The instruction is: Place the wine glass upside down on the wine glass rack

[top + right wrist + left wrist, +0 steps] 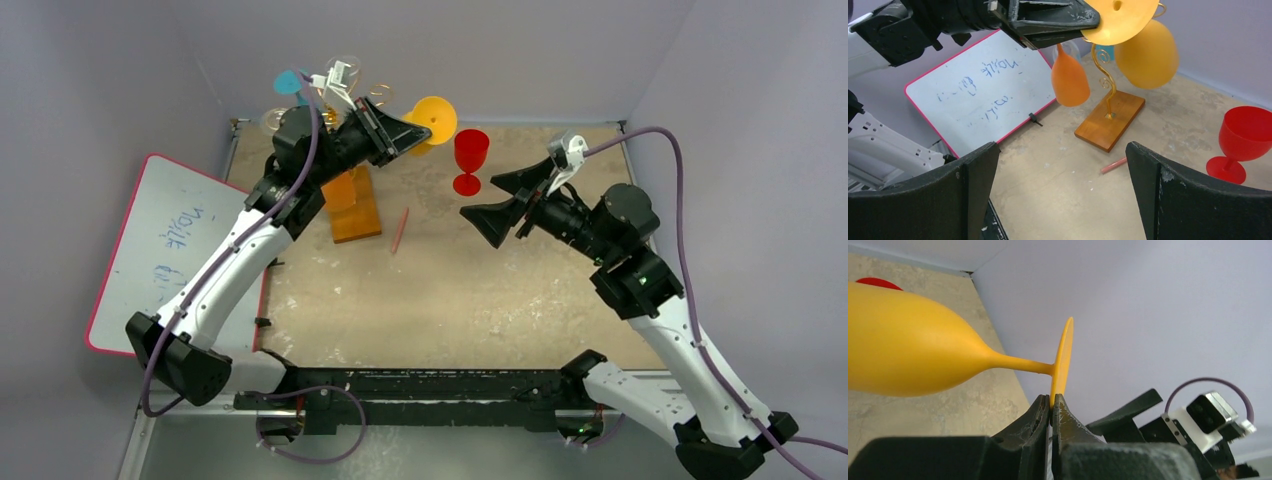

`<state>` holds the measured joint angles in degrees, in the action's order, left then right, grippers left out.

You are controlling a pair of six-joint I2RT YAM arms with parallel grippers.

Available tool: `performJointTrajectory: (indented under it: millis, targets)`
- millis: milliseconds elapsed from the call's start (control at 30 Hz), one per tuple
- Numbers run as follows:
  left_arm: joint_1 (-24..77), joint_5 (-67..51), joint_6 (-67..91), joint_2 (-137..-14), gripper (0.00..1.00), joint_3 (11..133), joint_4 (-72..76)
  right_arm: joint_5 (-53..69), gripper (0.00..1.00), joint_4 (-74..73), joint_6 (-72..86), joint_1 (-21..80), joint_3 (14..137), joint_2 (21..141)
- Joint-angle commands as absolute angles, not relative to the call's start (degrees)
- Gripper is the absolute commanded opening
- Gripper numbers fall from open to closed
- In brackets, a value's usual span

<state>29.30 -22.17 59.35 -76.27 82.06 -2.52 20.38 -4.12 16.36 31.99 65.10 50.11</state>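
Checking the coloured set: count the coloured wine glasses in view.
4: yellow glass in the left gripper, red glass standing on the table, orange glass and teal glass on the rack; more may be hidden.

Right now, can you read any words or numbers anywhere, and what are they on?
On the whiteboard: a few rows of blue handwriting, faint and seen at an angle; too unclear to read.
On the yellow glass, the red glass and the rack: no writing shows.
Nothing else with text is visible.
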Motion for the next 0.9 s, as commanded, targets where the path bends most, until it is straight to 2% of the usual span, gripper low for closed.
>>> performJointTrajectory:
  millis: [0,633,867]
  targets:
    - [29.45,-12.82,65.02,-75.9,0.0,82.94,-0.64,18.68,1.0,-2.58,15.57,32.2,65.63,48.96]
    - [29.44,8.45,80.25,-80.92,0.0,85.91,-6.74,16.61,1.0,-5.74,15.56,32.19,67.5,45.72]
    - [29.36,11.46,82.75,-81.52,0.0,86.47,-8.96,16.61,1.0,-6.44,15.32,32.2,67.59,45.57]
